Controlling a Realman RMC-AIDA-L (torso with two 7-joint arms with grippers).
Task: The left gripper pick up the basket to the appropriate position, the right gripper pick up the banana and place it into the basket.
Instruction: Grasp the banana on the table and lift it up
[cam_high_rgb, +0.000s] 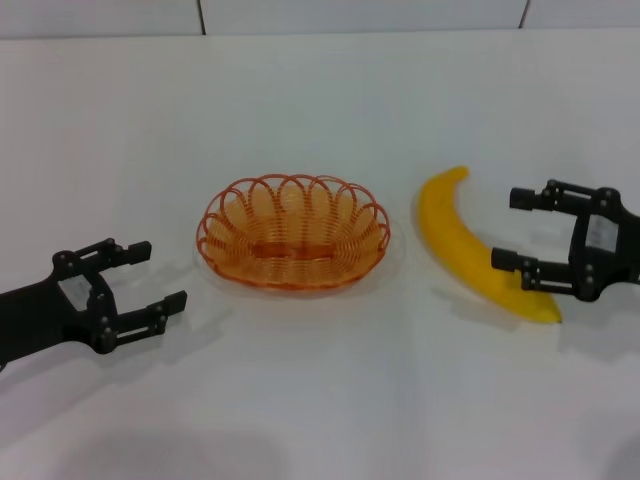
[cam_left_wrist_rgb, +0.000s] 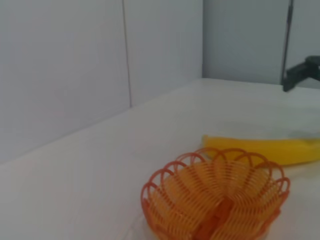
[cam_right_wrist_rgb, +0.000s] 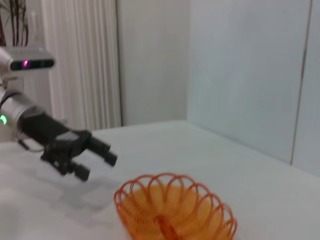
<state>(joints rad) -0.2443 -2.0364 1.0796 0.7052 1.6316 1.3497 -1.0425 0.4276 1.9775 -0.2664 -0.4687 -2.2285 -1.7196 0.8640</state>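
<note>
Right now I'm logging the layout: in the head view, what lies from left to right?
Black left end effector → shallow orange looped-wire basket → smooth bright yellow curved banana → black white-labelled right end effector, reaching over the banana's near end.

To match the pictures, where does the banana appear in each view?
Head view: banana on the right of the table, beside the basket, near the right claw.
Left wrist view: banana behind the basket.
Right wrist view: not visible.
Shared landmark: the basket.
</note>
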